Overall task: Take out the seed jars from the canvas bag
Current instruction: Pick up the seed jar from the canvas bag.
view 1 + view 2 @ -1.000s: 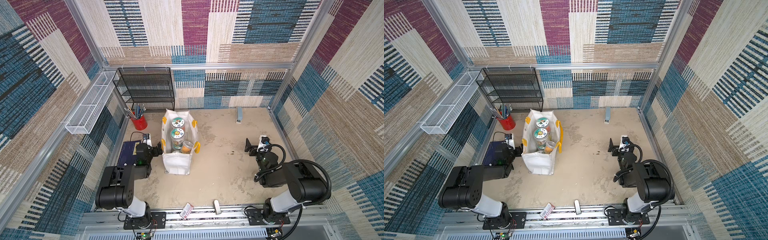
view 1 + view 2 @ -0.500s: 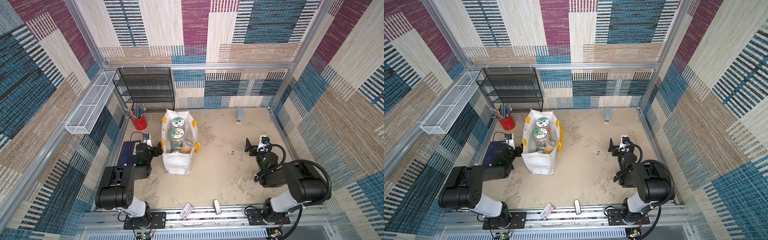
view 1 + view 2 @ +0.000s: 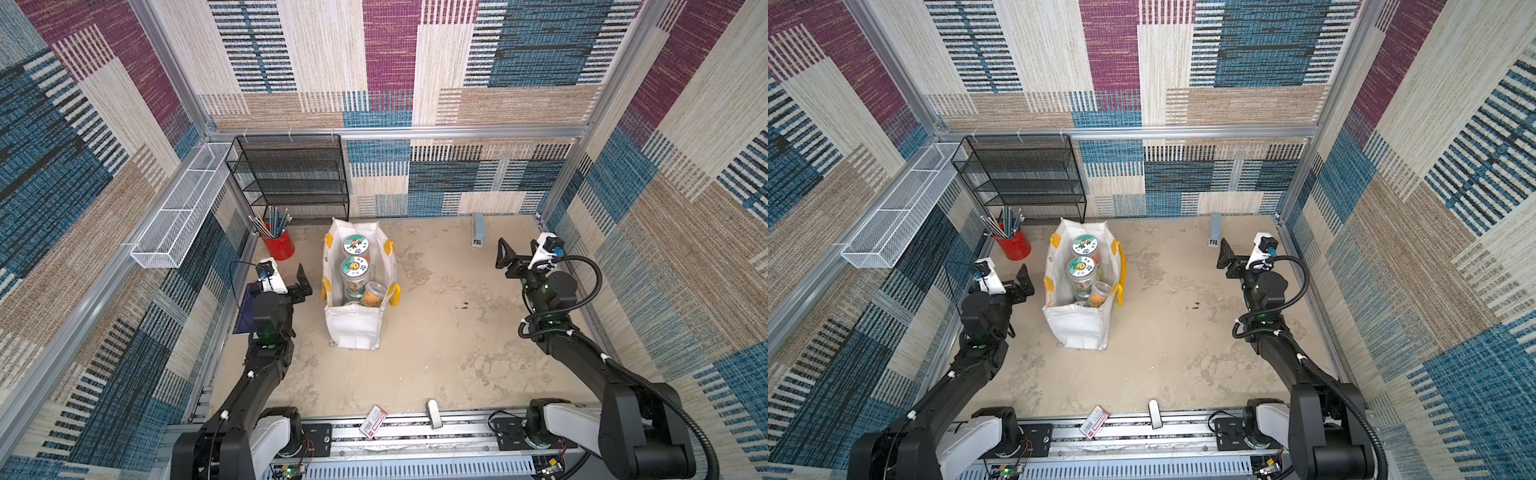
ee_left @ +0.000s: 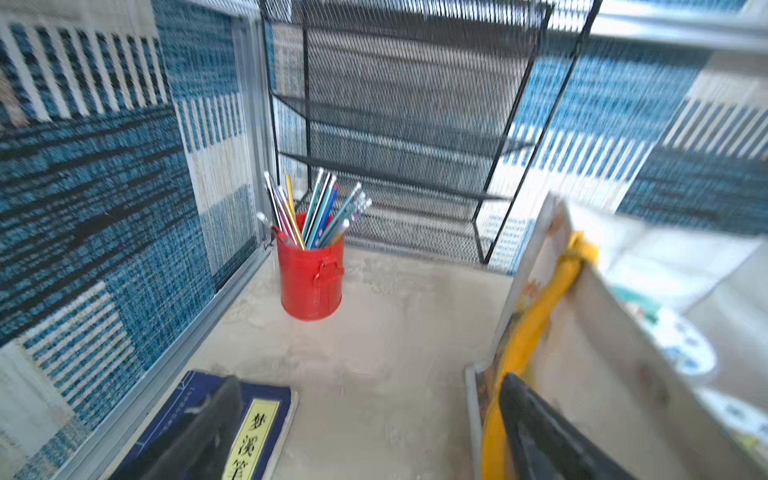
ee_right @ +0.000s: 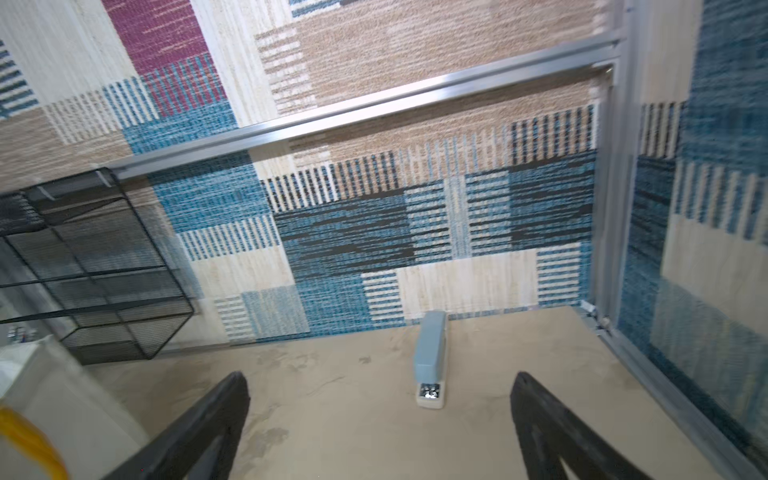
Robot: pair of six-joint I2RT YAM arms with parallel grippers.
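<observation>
The canvas bag [image 3: 353, 332] [image 3: 1077, 328], white with yellow handles, stands open left of the floor's middle. Inside it are seed jars: two with teal-and-white lids [image 3: 356, 245] [image 3: 354, 266] [image 3: 1085, 245] [image 3: 1081, 266] and a smaller one with a clear lid [image 3: 372, 293] [image 3: 1100, 293]. My left gripper [image 3: 291, 282] [image 3: 1013, 284] [image 4: 365, 419] hangs open and empty just left of the bag [image 4: 602, 365], one finger close to a yellow handle [image 4: 528, 340]. My right gripper [image 3: 517, 255] [image 3: 1237, 255] [image 5: 374, 419] is open and empty far to the right, apart from the bag [image 5: 50, 395].
A red pencil cup [image 3: 278, 245] [image 4: 311, 282] and a black mesh rack [image 3: 291, 183] [image 5: 83, 266] stand at the back left. A dark blue book [image 4: 249, 419] lies under my left gripper. A grey-blue stapler [image 3: 478, 230] [image 5: 430, 361] lies at the back right. A white wire basket [image 3: 178, 208] hangs on the left wall.
In the last half second both grippers have risen, the left one also a little away from the bag. Both stay open. The bag and jars have not moved.
</observation>
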